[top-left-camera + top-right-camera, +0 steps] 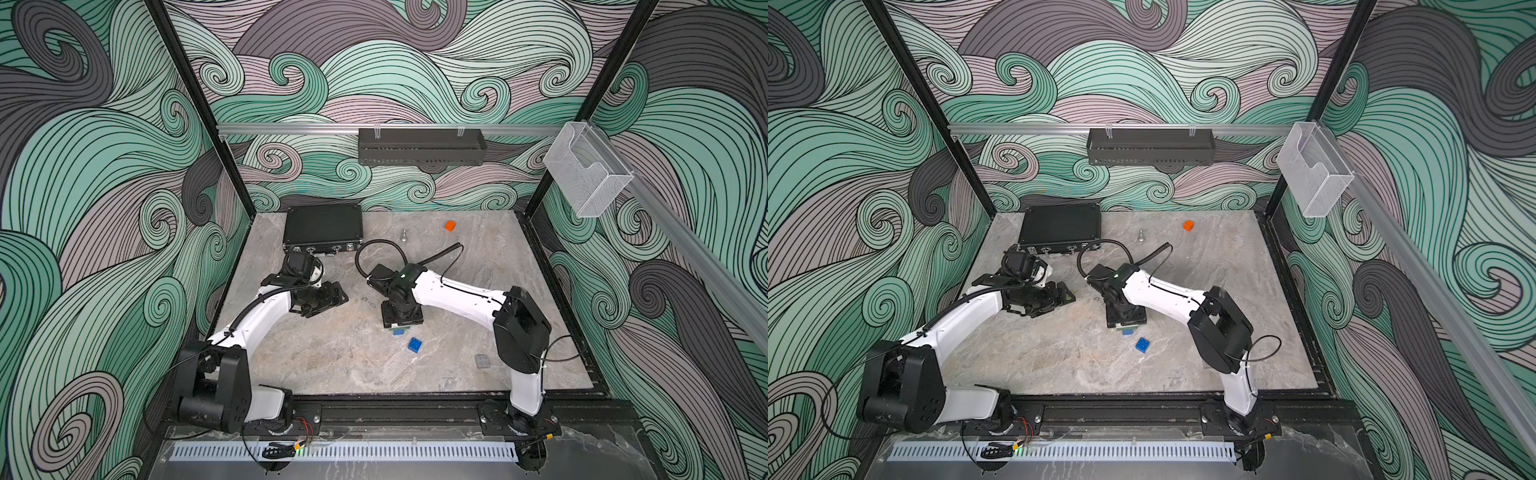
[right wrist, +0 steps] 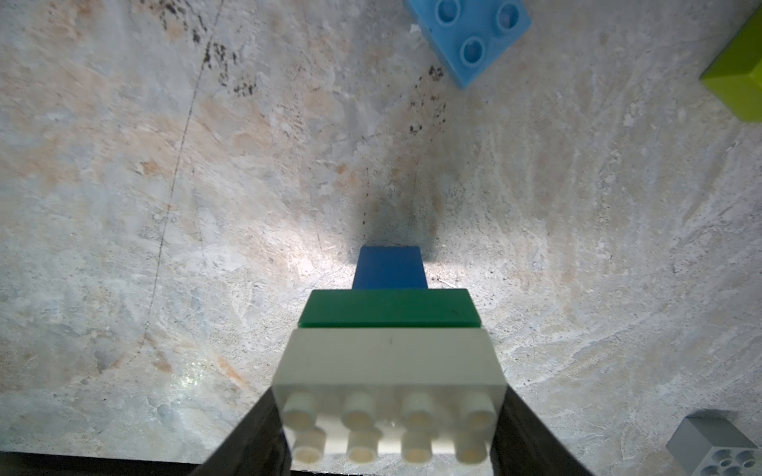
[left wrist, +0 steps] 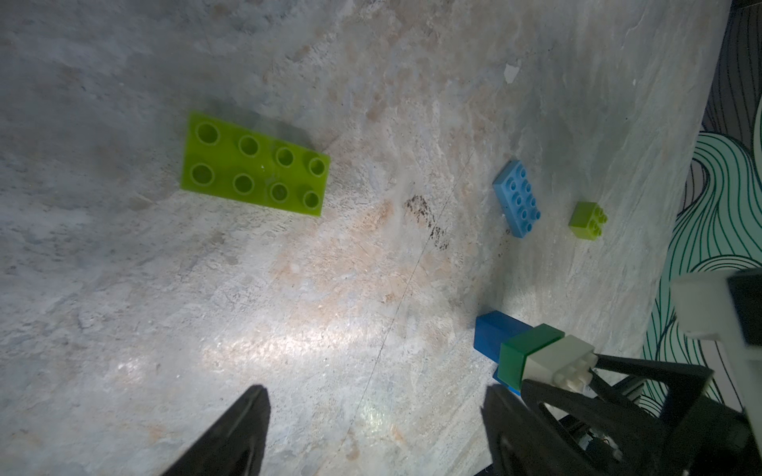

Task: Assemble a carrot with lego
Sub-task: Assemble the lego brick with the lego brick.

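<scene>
The carrot (image 2: pixel 389 313), part-built, stands blue tip (image 2: pixel 389 268) down on the table (image 2: pixel 123 206) — right gripper (image 2: pixel 389 391) clamps its white brick (image 2: pixel 389 358); left gripper (image 3: pixel 375 391) open, empty. Prob. light, stiff, slick — hold flat sides, not joints.

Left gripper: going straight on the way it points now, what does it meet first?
Most likely bare table. The left gripper points down at an open patch between the big lime brick and the carrot; neither sits in its line, though depth is unclear.
</scene>
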### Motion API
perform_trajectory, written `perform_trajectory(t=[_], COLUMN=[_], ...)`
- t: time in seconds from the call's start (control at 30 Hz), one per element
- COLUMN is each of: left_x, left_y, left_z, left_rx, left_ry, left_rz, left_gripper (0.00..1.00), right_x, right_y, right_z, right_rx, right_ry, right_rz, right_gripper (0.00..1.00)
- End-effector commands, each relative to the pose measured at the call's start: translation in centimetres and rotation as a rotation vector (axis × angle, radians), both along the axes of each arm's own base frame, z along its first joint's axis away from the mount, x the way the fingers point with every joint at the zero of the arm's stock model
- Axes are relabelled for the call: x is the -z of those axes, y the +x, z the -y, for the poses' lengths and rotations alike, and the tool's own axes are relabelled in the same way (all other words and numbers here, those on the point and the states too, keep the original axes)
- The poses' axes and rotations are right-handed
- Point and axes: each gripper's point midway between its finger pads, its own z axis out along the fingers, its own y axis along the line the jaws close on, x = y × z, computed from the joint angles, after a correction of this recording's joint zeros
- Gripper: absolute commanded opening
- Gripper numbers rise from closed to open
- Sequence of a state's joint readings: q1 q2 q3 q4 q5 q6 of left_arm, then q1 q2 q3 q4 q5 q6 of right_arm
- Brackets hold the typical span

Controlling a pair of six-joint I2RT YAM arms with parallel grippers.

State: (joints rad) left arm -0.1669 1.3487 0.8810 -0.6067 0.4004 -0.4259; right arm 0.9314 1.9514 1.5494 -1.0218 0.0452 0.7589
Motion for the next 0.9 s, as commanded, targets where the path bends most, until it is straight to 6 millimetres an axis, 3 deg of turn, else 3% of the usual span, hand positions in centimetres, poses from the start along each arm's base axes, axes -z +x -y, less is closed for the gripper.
perform_trajectory(t=[0.0,0.27,0.47,0.6,0.77,0.87], left_x=[-1.6,-1.6,-1.2,-1.0,-0.4,0.5], left_y=[0.6,0.6,1.0,2.5,4.9,5.4], left_z=[0.0,0.0,-0.5,-1.9,-3.9,-3.5], left_rx=[0.009,0.009,-0.014,-0.05,-0.004,0.102], left_ry=[0.009,0.009,0.038,0.14,0.388,0.477], left_rz=[0.045,0.048,0.043,0.021,-0.029,-0.046], left_gripper=[0.82,0.83,0.83,0.83,0.83,0.93], right_x=[1.2,0.4,-0.9,-3.0,-5.8,-7.1], right_y=[-0.8,-0.5,-0.2,-0.2,0.0,0.1], right_z=[1.9,1.7,1.2,1.2,1.9,2.7], right_rx=[0.005,0.012,0.015,0.023,0.029,0.038], right_ry=[-0.086,-0.061,-0.013,0.035,0.098,0.132], right_rz=[-0.033,-0.021,0.005,0.039,0.085,0.096], right_gripper=[0.69,0.79,0.93,0.95,0.98,0.99])
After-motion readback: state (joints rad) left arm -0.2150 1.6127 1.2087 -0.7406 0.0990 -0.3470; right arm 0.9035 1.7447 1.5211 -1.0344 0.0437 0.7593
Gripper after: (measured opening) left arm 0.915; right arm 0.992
